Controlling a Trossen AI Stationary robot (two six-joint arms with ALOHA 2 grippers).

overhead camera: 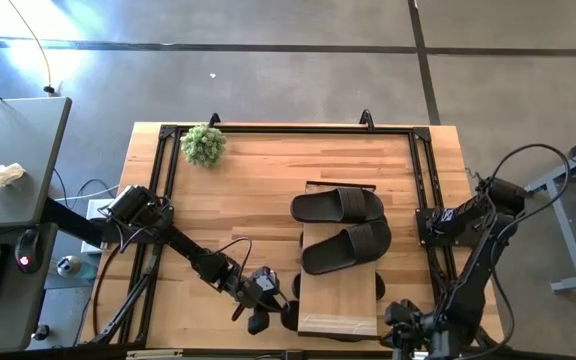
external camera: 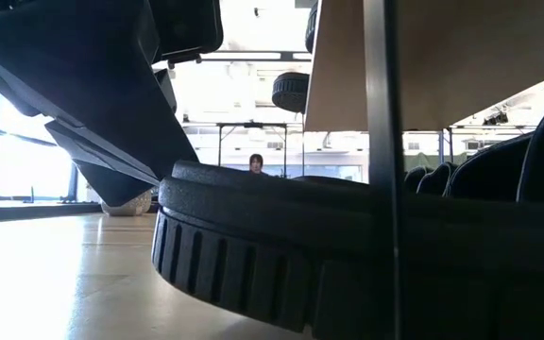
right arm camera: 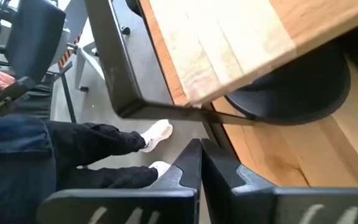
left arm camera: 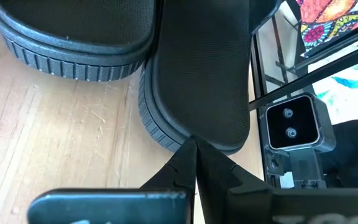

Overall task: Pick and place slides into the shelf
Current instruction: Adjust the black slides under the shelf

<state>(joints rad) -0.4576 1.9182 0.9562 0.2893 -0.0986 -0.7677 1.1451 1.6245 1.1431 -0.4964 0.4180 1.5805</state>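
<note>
With two slides [overhead camera: 346, 246] atop the shelf [overhead camera: 338, 310], my empty left gripper [overhead camera: 259, 318] and right gripper [overhead camera: 400, 330] sit closed.

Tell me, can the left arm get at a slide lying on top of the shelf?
Probably yes. Both slides lie uncovered on the shelf top, with nothing above them. The left tool is shut, low beside the shelf's left edge, so it must first rise and open.
</note>
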